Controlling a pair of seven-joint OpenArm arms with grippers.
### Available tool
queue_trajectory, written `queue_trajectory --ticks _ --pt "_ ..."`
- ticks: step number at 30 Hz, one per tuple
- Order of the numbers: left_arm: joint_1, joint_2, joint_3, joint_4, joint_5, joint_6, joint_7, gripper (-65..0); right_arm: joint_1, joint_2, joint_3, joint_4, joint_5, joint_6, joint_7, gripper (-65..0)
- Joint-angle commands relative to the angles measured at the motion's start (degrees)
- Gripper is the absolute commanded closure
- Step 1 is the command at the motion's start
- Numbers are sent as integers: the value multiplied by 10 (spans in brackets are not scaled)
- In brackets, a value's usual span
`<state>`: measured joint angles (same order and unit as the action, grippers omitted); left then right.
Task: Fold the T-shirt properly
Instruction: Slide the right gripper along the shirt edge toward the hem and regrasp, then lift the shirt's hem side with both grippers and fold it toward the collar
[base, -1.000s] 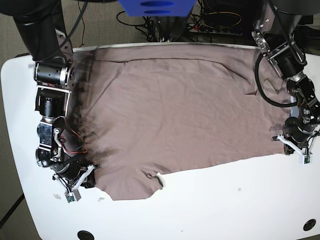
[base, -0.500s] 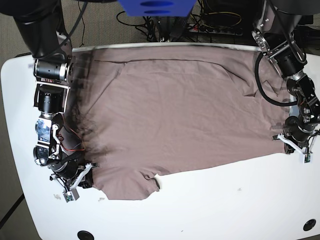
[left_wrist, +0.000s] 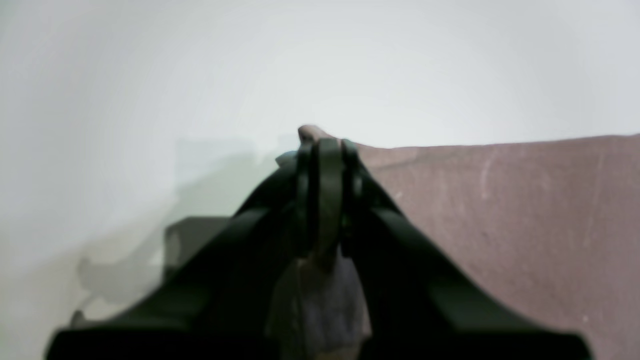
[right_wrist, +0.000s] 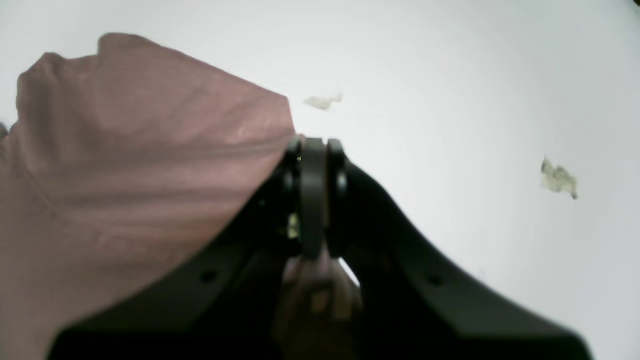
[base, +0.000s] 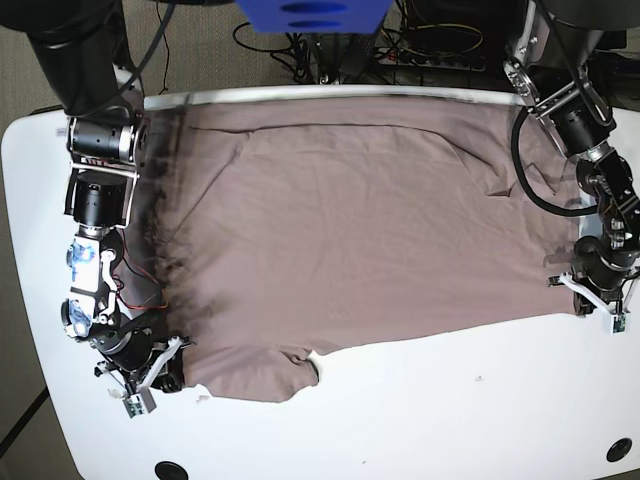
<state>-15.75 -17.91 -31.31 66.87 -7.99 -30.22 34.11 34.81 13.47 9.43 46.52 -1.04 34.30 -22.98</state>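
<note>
The white table (base: 420, 420) fills the base view, and the T-shirt (base: 360, 230) lies spread flat across most of it, its far edge along the back of the table and its near hem running unevenly across the middle. A sleeve (base: 265, 375) sticks out toward the front on the side of the right arm. The right gripper (base: 165, 362) sits at that front corner with its jaws pressed together on the fabric; the wrist view shows cloth (right_wrist: 125, 165) bunched between the fingers (right_wrist: 312, 195). The left gripper (base: 590, 290) is at the opposite near corner, jaws likewise closed tight on the hem (left_wrist: 310, 134). Small pale scraps (right_wrist: 559, 177) lie on the bare tabletop near the right gripper
</note>
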Motion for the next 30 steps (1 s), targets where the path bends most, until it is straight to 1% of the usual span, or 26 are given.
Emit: queue_trajectory --ticks 1,16,20,30 --pt "-24 -12 -1 9 5 -1 -14 0 26 8 5 1 5 -3 9 0" --pt "-69 -7 4 -4 19 -1 -12 0 33 10 24 8 3 1 1 0" --pt "-81 -8 5 -5 21 -2 -13 0 42 8 17 -4 0 4 3 0" --pt "-84 -5 4 -16 20 -1 -17 0 44 9 17 -7 1 4 7 0"
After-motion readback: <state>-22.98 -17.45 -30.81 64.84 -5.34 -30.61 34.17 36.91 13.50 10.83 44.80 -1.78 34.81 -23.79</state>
